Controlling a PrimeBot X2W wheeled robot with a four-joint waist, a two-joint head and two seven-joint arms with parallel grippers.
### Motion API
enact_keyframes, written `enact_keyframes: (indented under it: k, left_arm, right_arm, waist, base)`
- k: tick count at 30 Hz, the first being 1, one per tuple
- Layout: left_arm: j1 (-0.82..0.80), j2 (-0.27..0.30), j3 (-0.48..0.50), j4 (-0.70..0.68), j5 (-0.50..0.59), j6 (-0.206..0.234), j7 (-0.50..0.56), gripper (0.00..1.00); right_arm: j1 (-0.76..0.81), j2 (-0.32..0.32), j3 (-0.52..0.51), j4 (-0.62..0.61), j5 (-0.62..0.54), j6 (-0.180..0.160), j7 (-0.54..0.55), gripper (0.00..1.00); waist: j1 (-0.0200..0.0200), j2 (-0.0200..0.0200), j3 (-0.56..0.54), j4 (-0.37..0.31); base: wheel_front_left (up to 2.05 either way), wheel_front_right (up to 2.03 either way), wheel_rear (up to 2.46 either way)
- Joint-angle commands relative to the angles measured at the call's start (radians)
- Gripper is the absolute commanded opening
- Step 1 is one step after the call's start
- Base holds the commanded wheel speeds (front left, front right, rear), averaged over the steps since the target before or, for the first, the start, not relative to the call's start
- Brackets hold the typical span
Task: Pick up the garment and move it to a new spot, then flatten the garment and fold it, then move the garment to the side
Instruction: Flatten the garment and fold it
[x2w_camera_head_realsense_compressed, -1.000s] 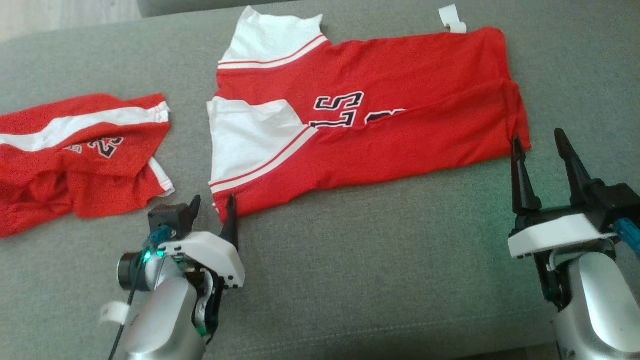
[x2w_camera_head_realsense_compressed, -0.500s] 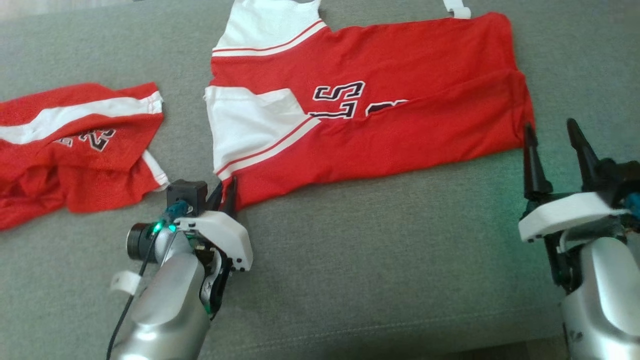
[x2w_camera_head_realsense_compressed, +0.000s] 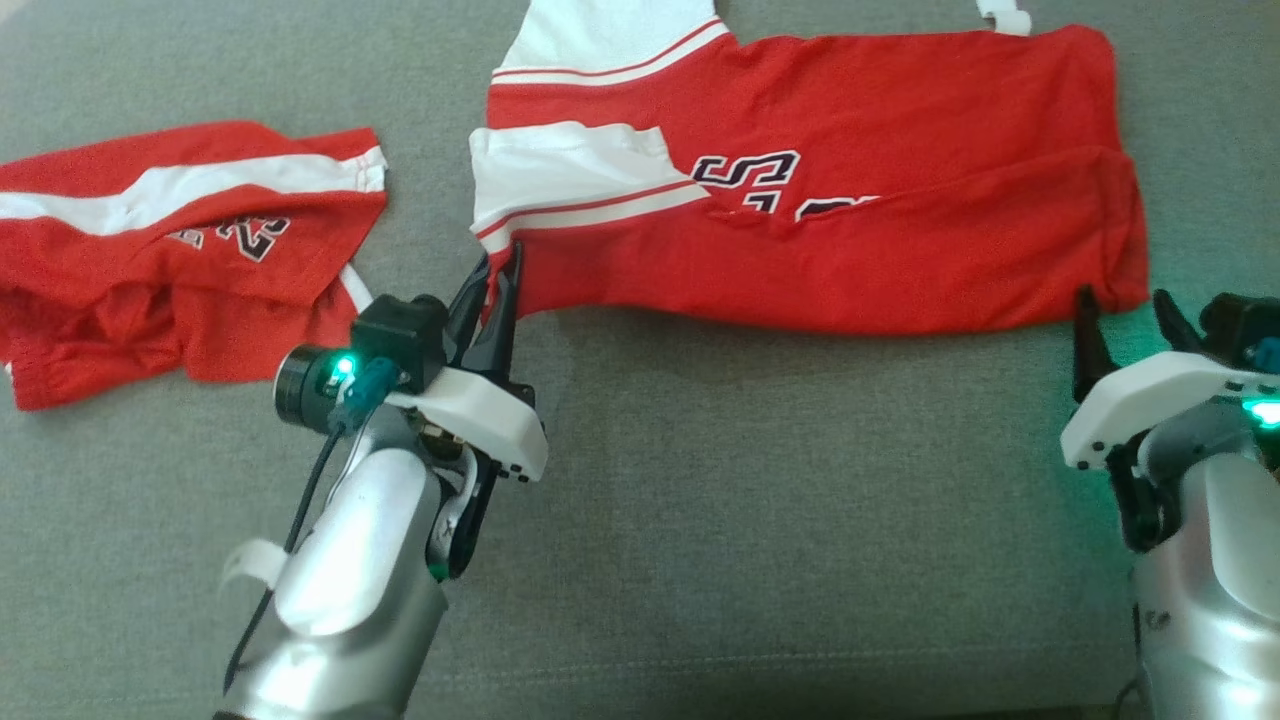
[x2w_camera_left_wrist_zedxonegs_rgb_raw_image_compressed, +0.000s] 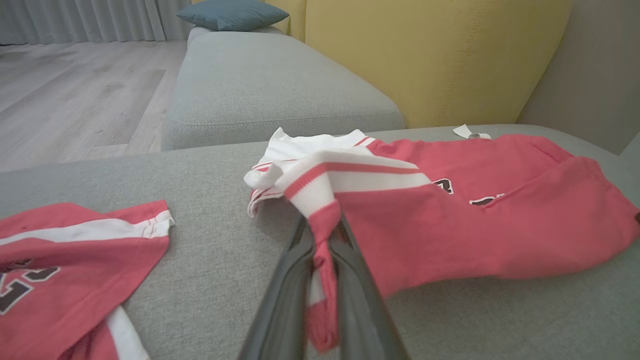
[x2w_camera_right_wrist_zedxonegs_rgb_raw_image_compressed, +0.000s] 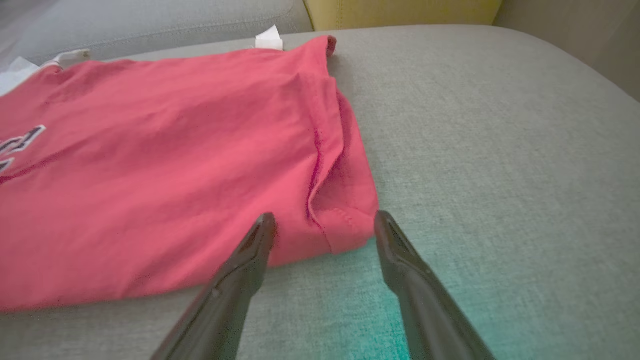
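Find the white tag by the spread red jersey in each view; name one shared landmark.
Head view: white tag, top edge, right of centre.
Left wrist view: white tag, upper right of centre.
Right wrist view: white tag, top, left of centre.
Shared landmark: red jersey.

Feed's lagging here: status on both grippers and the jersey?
Left gripper shut on jersey, sleeve-side corner. Right gripper open, hem corner between its jaws. Second garment apart, at left.
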Motion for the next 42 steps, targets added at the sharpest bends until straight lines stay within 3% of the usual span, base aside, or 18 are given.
enact_keyframes:
  k: [1, 11, 17, 18, 19, 20, 32, 42]
  left_arm:
    - [-0.001, 0.012, 0.027, -0.048, 0.011, -0.005, -0.012, 0.0]
    - [0.014, 0.009, 0.022, -0.094, 0.029, -0.019, -0.012, 0.0]
    - [0.011, 0.007, 0.028, -0.1, 0.034, -0.021, -0.012, 0.0]
    - [0.01, 0.007, 0.03, -0.1, 0.035, -0.021, -0.012, 0.0]
    - [0.009, 0.007, 0.032, -0.099, 0.036, -0.021, -0.012, 0.0]
    - [0.007, 0.007, 0.033, -0.098, 0.037, -0.021, -0.012, 0.0]
    - [0.034, 0.02, 0.056, -0.069, 0.041, -0.027, -0.012, 0.0]
    - [0.125, 0.042, 0.056, -0.044, 0.029, -0.043, -0.012, 0.0]
  right_arm:
    - [-0.044, 0.006, -0.006, -0.011, -0.035, -0.001, 0.005, 1.0]
    - [-0.127, 0.026, -0.201, 0.074, -0.22, -0.001, -0.001, 1.0]
    - [-0.159, 0.034, -0.236, 0.127, -0.232, -0.001, 0.007, 1.0]
    - [-0.166, 0.035, -0.236, 0.141, -0.221, -0.001, 0.01, 0.93]
    - [-0.172, 0.036, -0.233, 0.153, -0.214, -0.001, 0.011, 0.21]
    - [-0.175, 0.037, -0.228, 0.163, -0.209, -0.001, 0.009, 0.0]
    - [-0.154, 0.024, -0.177, 0.207, -0.089, -0.001, 0.023, 0.0]
    - [-0.023, -0.013, -0.078, 0.092, 0.081, -0.001, 0.167, 0.0]
  waist:
    - [0.0, 0.0, 0.009, 0.008]
    - [0.0, 0.0, 0.039, 0.027]
    - [0.0, 0.0, 0.049, 0.026]
    - [0.0, 0.0, 0.05, 0.026]
    - [0.0, 0.0, 0.051, 0.025]
    - [0.0, 0.0, 0.051, 0.024]
    - [0.0, 0.0, -0.024, 0.0]
    - [0.0, 0.0, -0.151, -0.026]
  base:
    - [0.0, 0.0, 0.0]
    - [0.0, 0.0, 0.0]
    - [0.0, 0.0, 0.0]
    - [0.0, 0.0, 0.0]
    - [0.0, 0.0, 0.0]
    - [0.0, 0.0, 0.0]
    - [0.0, 0.0, 0.0]
    - [0.0, 0.0, 0.0]
